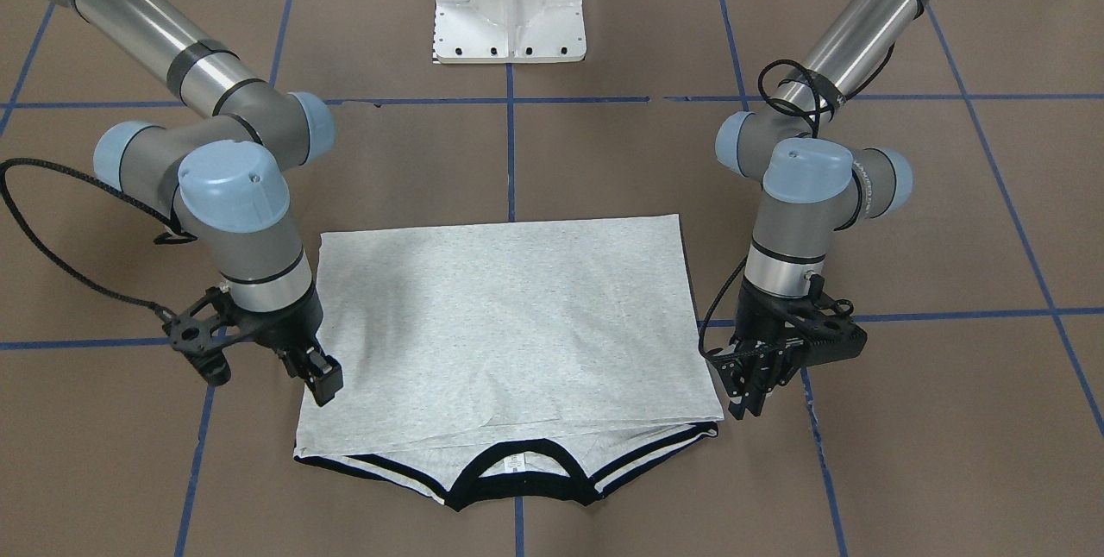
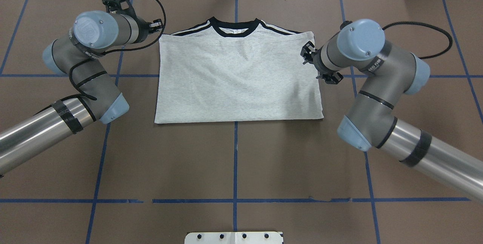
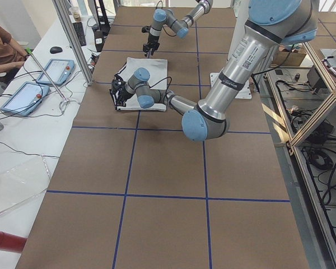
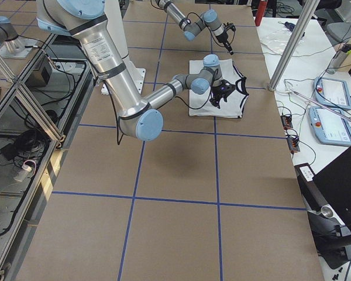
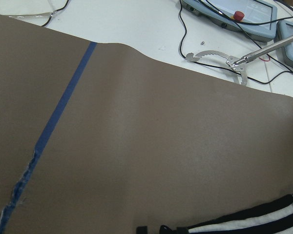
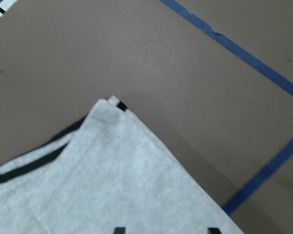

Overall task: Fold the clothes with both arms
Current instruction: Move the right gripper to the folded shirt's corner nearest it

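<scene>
The light grey T-shirt (image 1: 509, 324) lies folded flat on the brown table, its black collar (image 2: 236, 28) and striped shoulders at the far edge. My left gripper (image 1: 752, 391) hovers just off the shirt's collar-side corner; in the left wrist view its tips (image 5: 152, 228) sit close together, holding nothing, with the striped shoulder (image 5: 254, 224) beside them. My right gripper (image 1: 321, 378) hangs over the opposite side edge. In the right wrist view it (image 6: 165, 229) stands open above the grey cloth (image 6: 112, 185), gripping nothing. The print is hidden.
The white base pedestal (image 1: 511, 14) stands at the robot's side of the table. Blue tape lines (image 2: 235, 161) cross the brown surface. Beyond the far edge, a white bench carries touch-screen pendants (image 3: 47, 70) and cables, and a person's arm (image 3: 3, 50) rests there.
</scene>
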